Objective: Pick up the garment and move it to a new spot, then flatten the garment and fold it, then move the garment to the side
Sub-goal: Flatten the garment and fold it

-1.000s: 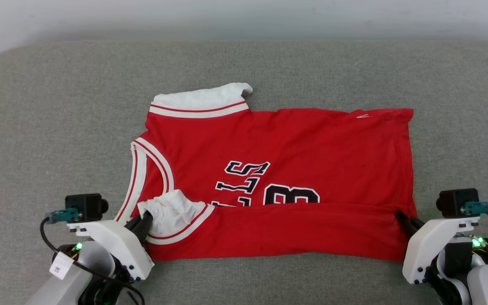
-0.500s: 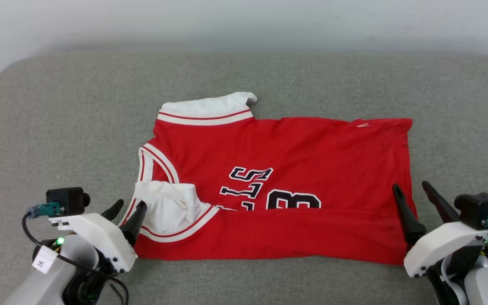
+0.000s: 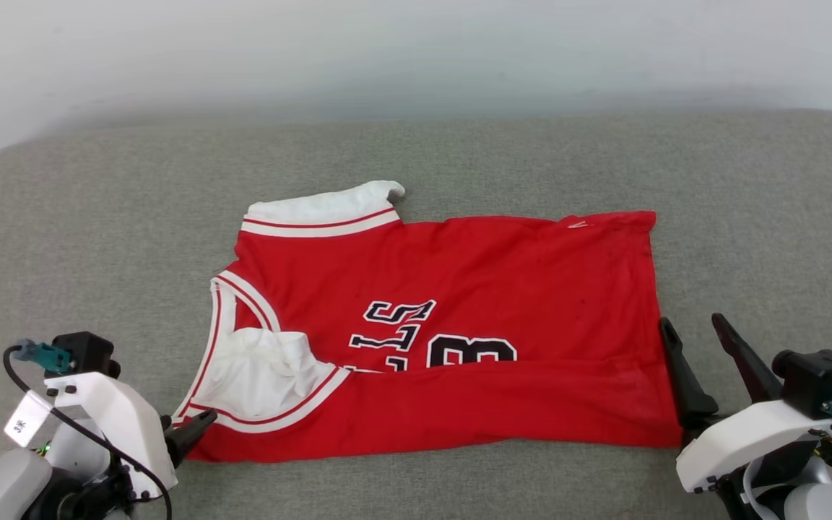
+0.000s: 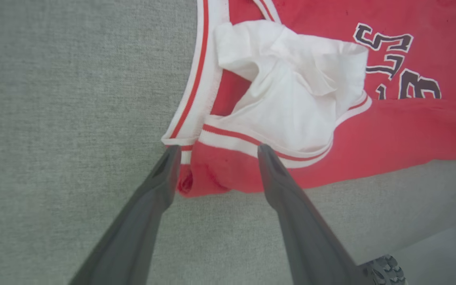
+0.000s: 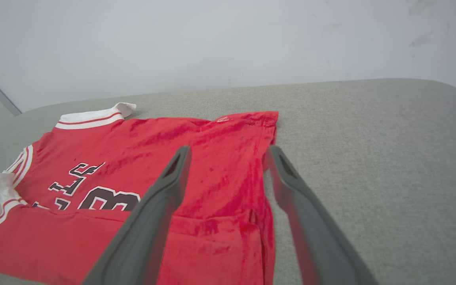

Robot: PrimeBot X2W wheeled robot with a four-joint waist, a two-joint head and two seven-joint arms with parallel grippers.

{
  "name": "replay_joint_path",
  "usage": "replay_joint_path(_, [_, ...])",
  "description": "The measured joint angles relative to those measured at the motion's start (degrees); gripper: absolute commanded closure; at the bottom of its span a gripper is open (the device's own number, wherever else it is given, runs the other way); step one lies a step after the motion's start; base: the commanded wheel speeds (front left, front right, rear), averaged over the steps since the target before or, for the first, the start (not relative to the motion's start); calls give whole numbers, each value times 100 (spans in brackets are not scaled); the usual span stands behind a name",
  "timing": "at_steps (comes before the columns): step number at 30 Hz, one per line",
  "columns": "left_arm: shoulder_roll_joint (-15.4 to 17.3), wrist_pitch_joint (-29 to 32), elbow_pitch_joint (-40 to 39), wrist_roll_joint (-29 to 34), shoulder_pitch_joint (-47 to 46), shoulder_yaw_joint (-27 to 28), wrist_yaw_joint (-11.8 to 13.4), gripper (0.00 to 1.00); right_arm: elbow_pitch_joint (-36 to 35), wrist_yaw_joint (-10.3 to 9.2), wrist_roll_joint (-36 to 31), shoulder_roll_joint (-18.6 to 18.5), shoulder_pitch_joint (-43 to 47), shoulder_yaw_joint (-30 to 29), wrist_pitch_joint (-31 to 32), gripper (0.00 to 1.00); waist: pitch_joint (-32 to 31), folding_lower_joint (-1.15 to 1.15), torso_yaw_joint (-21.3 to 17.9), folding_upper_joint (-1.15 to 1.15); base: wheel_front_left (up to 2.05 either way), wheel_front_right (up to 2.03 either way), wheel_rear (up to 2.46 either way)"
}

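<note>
My fingers [image 4: 151,206] are dark grey. The garment [image 3: 503,274] is red with white-and-red striped trim, white lining and black, white-outlined letters. The cushion [image 3: 98,217] is mottled grey.

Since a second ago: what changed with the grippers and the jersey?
Both let go. The left gripper opened and backed off the armhole corner of the garment; the right gripper opened and backed off the hem corner. The garment stayed folded, near edge over the lettering; the head camera shifted.

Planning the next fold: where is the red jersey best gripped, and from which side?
Probably the jersey at its two near corners: left hand at the striped armhole corner, right hand at the hem corner, both from the robot's side. The folded-over near edge lies doubled there, a thick lip.
</note>
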Motion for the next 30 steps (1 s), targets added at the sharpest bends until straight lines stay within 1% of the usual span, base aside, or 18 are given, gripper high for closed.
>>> replay_joint_path(3, [42,238,-12,-189,65,16,148,0,-122,0,1,59,37,19,53,0,84,0,-90,0,0,0,0])
replay_joint_path(7, [2,494,113,-437,197,5,307,0,-192,0,2,105,39,4,140,0,237,0,-192,0,0,0,0])
replay_joint_path(10, [-35,577,204,-539,198,19,346,0,-230,0,5,120,41,-25,179,0,345,0,-250,0,0,0,0])
replay_joint_path(13, [-86,646,308,-590,196,14,318,0,-245,0,37,134,41,-66,255,0,434,0,-282,0,0,0,0])
replay_joint_path(14, [-111,668,339,-641,188,25,302,27,-247,0,81,137,41,-80,286,0,455,0,-285,0,0,0,0])
replay_joint_path(15, [-140,670,380,-656,176,29,277,71,-247,0,120,138,40,-82,357,0,474,-1,-285,0,0,0,0])
replay_joint_path(16, [-157,688,417,-658,156,25,250,100,-240,0,166,140,41,-91,443,0,490,-1,-281,1,0,0,0])
replay_joint_path(21, [-333,616,516,-678,120,5,74,100,-196,-1,348,131,81,-372,1053,0,485,0,-211,0,0,0,0])
replay_joint_path(23, [-339,527,497,-623,119,-10,19,100,-200,-1,378,112,101,-466,1451,0,447,0,-179,0,0,0,0])
replay_joint_path(26, [-331,371,356,-545,152,1,11,100,-215,-1,379,29,169,-584,2086,0,371,0,-134,0,0,0,0])
replay_joint_path(30, [-269,196,-5,-402,220,10,32,100,-321,-1,413,-81,216,-604,2916,0,288,0,-59,0,0,0,0])
